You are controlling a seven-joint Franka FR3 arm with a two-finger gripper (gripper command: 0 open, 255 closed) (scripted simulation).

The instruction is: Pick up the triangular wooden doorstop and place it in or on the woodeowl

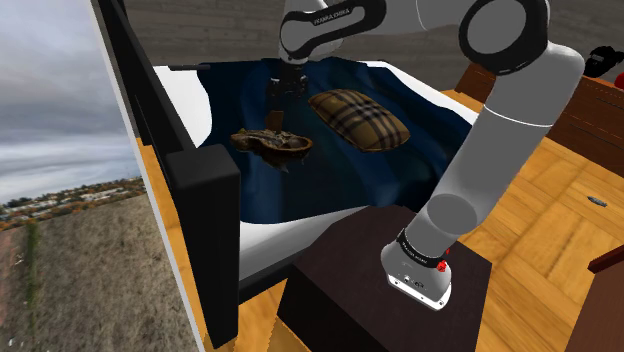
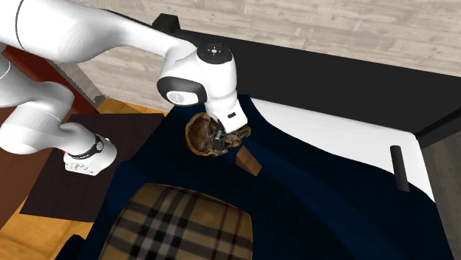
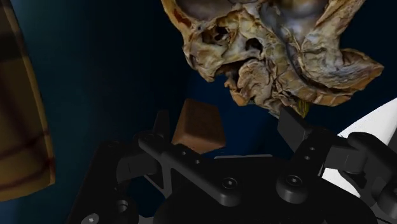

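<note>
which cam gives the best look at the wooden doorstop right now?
Second exterior view: the doorstop lies whole and unblocked on the dark blue bedding. Wrist view catches its top; the gripper hides its base. Shoulder view: too small to tell.

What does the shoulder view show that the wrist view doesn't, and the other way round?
Shoulder view: the white arm, its dark stand, the black bed frame, the wooden floor and a landscape outside at its left. Wrist view: the brown wedge doorstop lying between the fingers of the open gripper, unclasped. Both: the carved brown bowl, the plaid pillow and the dark blue blanket.
</note>
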